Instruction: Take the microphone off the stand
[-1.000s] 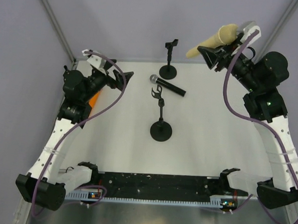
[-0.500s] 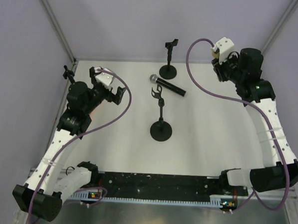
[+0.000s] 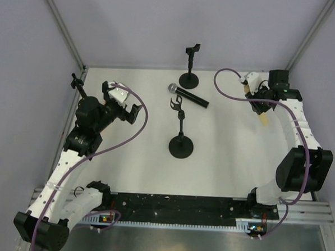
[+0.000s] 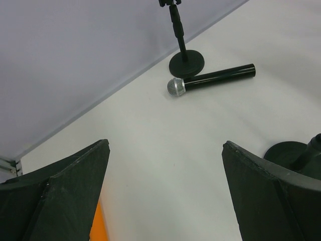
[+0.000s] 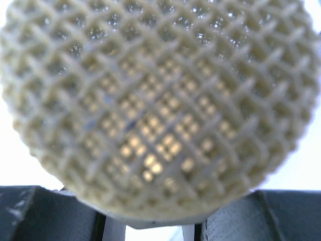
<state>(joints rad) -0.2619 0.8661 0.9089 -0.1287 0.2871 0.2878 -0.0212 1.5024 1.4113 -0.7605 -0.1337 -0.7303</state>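
Right gripper (image 3: 260, 102) holding cream microphone (image 5: 160, 100), stands (image 3: 181, 146) distant

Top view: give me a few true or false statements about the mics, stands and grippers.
1. The black mic lies on the table. True.
2. The near stand holds a mic. False: it holds nothing.
3. The left gripper is open. True.
4. The right gripper is empty. False: it is shut on a beige mic.
5. The far stand has toppled. False: it stands upright.
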